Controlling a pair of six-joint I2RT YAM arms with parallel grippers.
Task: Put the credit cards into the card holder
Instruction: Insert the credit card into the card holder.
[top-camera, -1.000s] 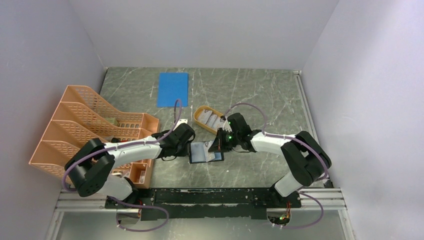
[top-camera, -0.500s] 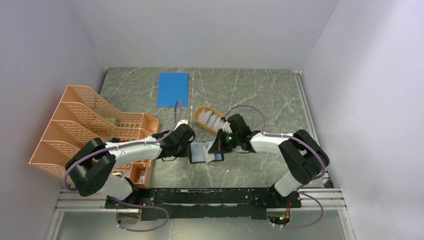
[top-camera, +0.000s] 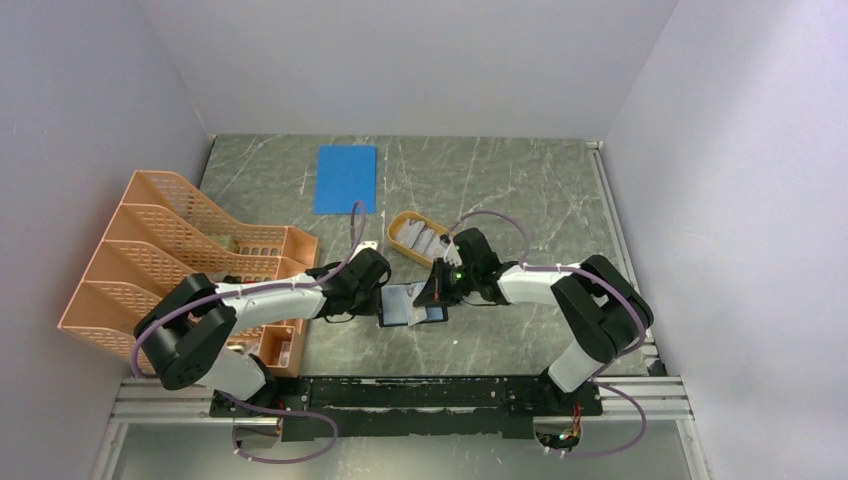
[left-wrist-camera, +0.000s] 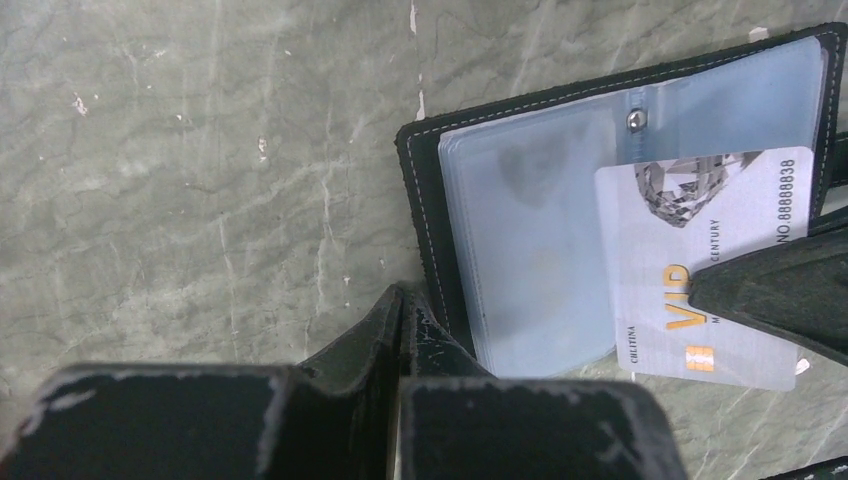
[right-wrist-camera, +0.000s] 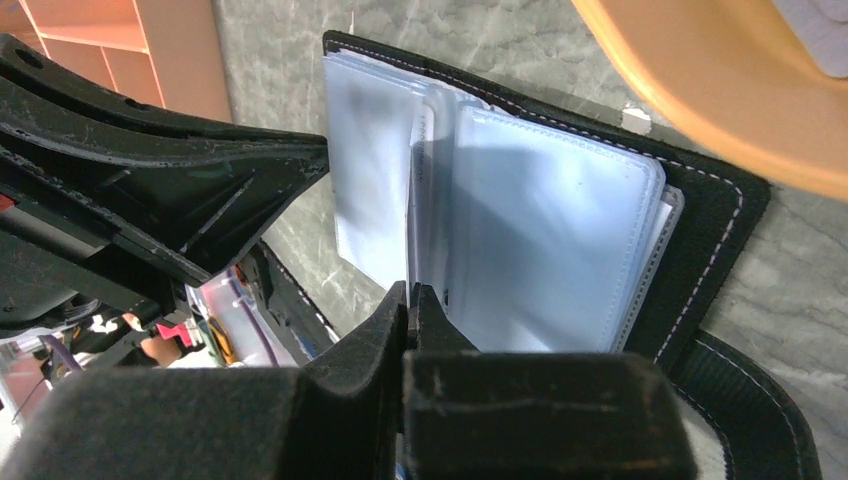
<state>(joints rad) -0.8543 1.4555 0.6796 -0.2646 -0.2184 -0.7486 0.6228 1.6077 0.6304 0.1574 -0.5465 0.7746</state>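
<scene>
The table (top-camera: 520, 190) is dark grey-green stone with pale veins, boxed in by plain pale walls (top-camera: 400, 60) on three sides, with a metal rail (top-camera: 650, 398) along the near edge where the arms are bolted. An orange mesh rack (top-camera: 170, 250) stands at the left, a blue sheet (top-camera: 346, 178) lies flat toward the back, and an orange oval tray (top-camera: 395, 238) sits near the middle with pale cards (top-camera: 425, 240) in it. Just in front of the tray the wallet (left-wrist-camera: 520, 250) lies open on the stone between the two arms, its clear bluish sleeves facing up. The left gripper (left-wrist-camera: 400, 310) has its jaws pressed together, the tips at the wallet's black stitched edge – whether they nip the cover or only press on it cannot be told. The right gripper (right-wrist-camera: 408, 305) comes in from the other side, its jaws closed on a white card (left-wrist-camera: 700, 260) printed "VIP". That card lies partly over the sleeves in the left wrist view. In the right wrist view it is edge-on, a thin pale strip standing between two sleeves – how far in it sits is not clear. The tray's rim shows just beyond the wallet in that view.
</scene>
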